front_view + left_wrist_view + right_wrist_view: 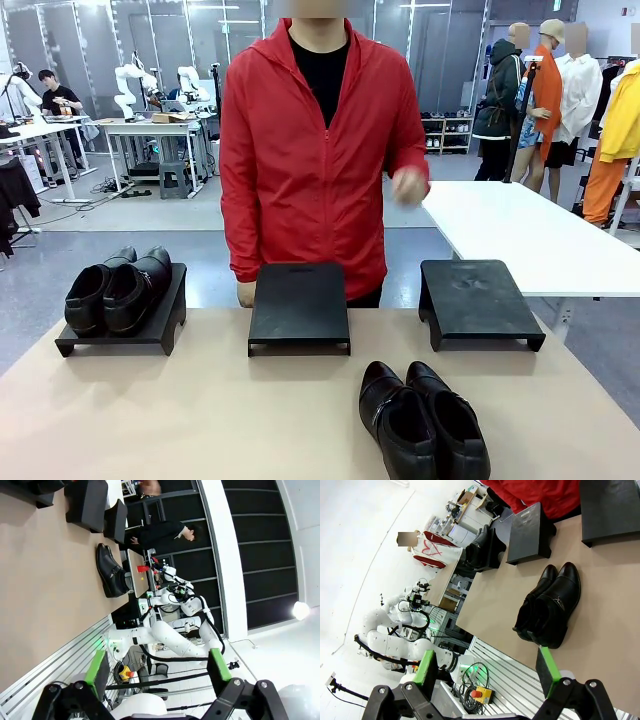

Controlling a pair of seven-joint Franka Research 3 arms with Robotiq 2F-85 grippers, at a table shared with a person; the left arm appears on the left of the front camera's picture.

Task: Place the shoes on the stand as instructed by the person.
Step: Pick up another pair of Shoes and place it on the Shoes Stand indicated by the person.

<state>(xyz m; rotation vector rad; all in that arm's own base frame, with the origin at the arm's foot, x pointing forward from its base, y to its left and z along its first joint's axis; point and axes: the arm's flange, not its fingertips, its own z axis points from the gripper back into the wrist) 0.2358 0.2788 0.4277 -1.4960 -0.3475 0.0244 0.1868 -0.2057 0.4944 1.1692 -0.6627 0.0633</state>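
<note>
One pair of black shoes lies loose on the tan table near its front edge, toes away from me. The other pair of shoes rests on the left black stand. The middle stand and right stand are bare. The person in a red jacket stands behind the middle stand, one hand on the table edge, the other hand raised. My left gripper is open in the air, with the loose shoes far off. My right gripper is open, above and short of the loose shoes.
The tan table has bare room at the front left. A white table stands behind on the right. The right wrist view shows the middle stand and the pair on the left stand beyond the loose shoes.
</note>
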